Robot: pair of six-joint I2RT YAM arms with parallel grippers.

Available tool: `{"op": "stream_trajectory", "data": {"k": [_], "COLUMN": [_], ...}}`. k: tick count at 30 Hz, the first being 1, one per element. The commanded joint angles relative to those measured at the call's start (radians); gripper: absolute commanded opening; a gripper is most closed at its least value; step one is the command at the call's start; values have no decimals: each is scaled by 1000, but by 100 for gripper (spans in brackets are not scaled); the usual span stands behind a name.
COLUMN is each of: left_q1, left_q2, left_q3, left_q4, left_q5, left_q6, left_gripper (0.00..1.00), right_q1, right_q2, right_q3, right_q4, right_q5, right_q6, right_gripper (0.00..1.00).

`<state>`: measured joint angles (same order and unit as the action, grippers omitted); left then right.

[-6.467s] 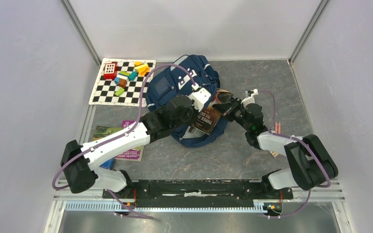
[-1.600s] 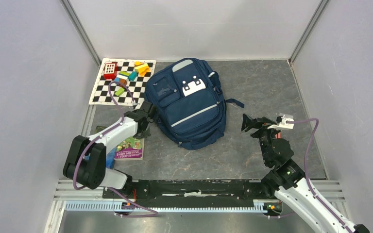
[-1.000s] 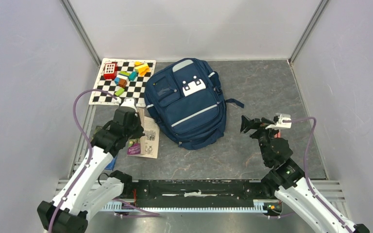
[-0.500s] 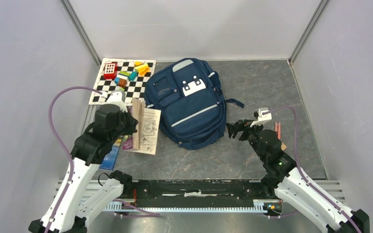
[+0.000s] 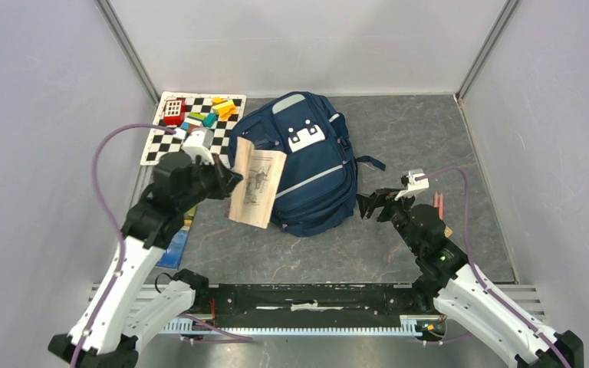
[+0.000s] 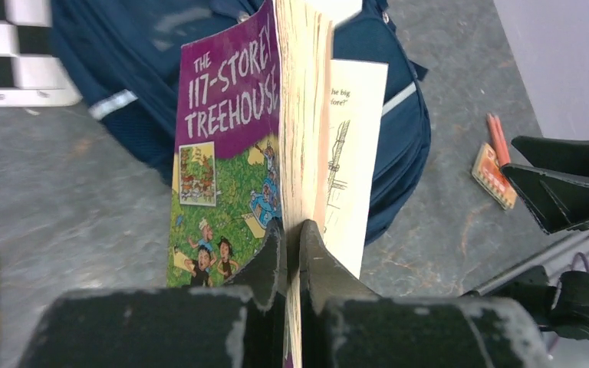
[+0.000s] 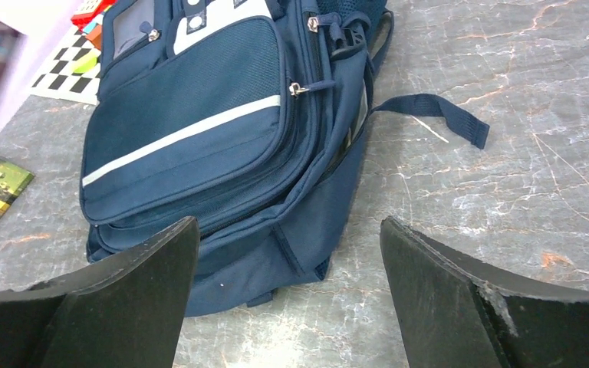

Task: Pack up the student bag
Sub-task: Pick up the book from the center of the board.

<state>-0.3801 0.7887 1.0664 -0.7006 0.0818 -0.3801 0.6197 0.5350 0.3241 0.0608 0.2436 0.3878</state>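
Observation:
The student bag (image 5: pixel 307 165), navy blue with grey stripes and a white buckle patch, lies flat at the table's middle, its flap shut but not zipped. My left gripper (image 5: pixel 226 182) is shut on a paperback (image 5: pixel 255 186) with a purple and green cover reading "The 117-Storey Treehouse" (image 6: pixel 226 153). The book hangs in the air over the bag's left edge with its pages fanned. My right gripper (image 5: pixel 368 205) stands open just right of the bag's lower corner, nothing between its fingers (image 7: pixel 130 307).
A checkered mat (image 5: pixel 192 130) with coloured blocks lies at the back left. Another book (image 5: pixel 176 238) lies on the floor under the left arm. Pencils and a small orange card (image 5: pixel 439 211) lie right of the right gripper. A loose strap (image 7: pixel 437 111) trails from the bag.
The left arm has lifted the paperback off the floor and swung it right, over the bag's left edge. The right gripper moved left toward the bag, then held still.

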Motion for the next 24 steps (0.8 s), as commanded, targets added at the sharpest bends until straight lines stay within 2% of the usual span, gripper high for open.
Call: {"op": "stream_trajectory", "data": {"k": [1, 5, 11, 19, 24], "left_q1": [-5, -37, -140, -146, -147], "left_q2": [73, 174, 295, 334, 364], "left_q3": [-169, -278, -337, -414, -443], "left_q4": [389, 582, 725, 795, 829], "left_q5": [195, 220, 182, 168, 180], "left_q6": [-166, -239, -282, -297, -303], "left_gripper": [2, 2, 2, 2, 2], "right_q1": [1, 2, 19, 114, 184], "right_q2": [7, 31, 121, 322, 501], "right_q3": [6, -14, -60, -28, 41], "right_q4": [75, 133, 289, 462, 601], "right_q5": [-37, -102, -202, -241, -347], "right_q6": [38, 84, 170, 190, 177], "right_gripper": [91, 90, 92, 95, 97]}}
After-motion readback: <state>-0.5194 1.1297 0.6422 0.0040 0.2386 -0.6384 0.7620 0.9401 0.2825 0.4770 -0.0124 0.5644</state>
